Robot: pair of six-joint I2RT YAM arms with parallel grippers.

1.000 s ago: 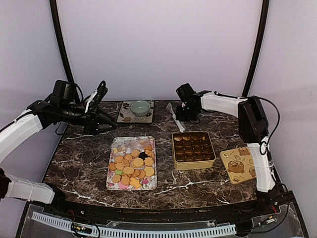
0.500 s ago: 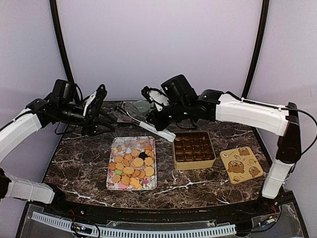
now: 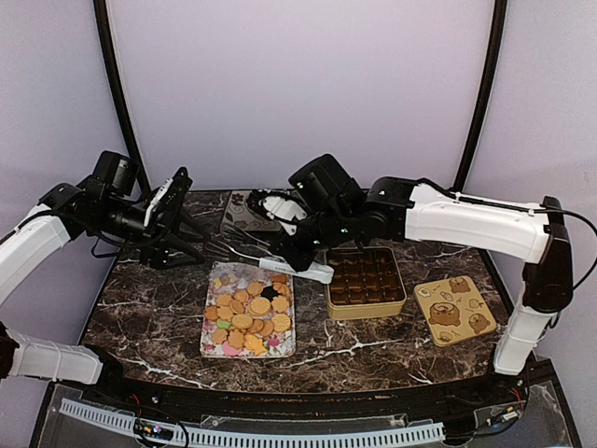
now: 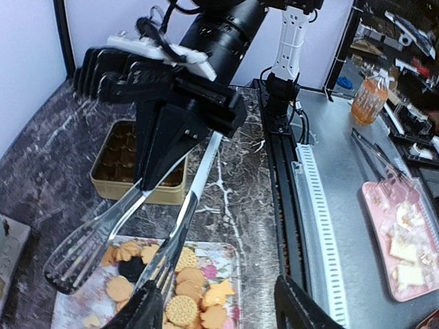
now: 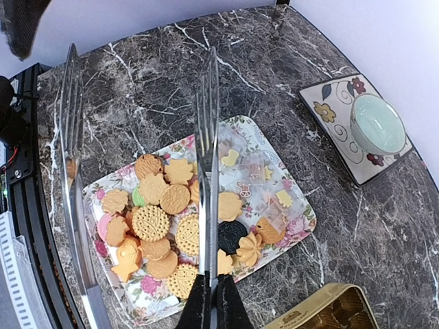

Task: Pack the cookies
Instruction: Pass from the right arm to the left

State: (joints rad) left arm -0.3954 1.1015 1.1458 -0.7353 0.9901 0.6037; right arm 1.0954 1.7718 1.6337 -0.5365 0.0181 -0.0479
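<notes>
So, closest to the arm bases there's a flowery tray on the marble table. All the cookies are on it: mostly golden-orange rounds and flower shapes, plus a pink one, a green one and a dark one near the middle. They're crowded onto the near part of the tray. The far end has some pale bits in clear wrappers.

Off to the right lies a tan lid with brown bear pictures, flat on the table. Between it and the tray sits the gold tin, with a brown grid of compartments inside. It's just beside the tray, not touching.

Above the far end of the tray, the right gripper has reached across from the right. It's pinched tight on one arm of a pair of metal tongs. The tongs are spread wide. One arm is over the cookies and the other is out over the tray's left edge. The tips are out past the cookies, not touching any as far as I can see.

The left gripper is off the left side of the tray, pointing at the tongs, fingers apart with nothing between them. One tong tip is right by one finger, and I can't tell if they touch.

At the very back is a pale green bowl on a little flowered plate.
</notes>
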